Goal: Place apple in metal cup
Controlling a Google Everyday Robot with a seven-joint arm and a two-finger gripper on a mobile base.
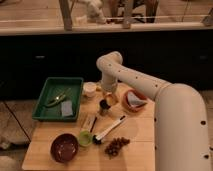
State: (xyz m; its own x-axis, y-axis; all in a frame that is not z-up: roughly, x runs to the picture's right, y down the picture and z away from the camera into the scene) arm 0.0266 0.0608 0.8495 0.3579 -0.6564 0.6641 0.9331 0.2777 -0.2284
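Note:
The metal cup is a small dark cylinder standing near the middle of the wooden table. My gripper hangs straight down from the white arm, right above the cup. A small orange-yellow patch, the apple, shows at the gripper's right side, just above and right of the cup. I cannot tell whether the gripper holds it.
A whitish cup stands left of the gripper, with a green tray further left. An orange bowl sits to the right. A light green cup, a dark red bowl, a white-handled brush and a brown bunch lie in front.

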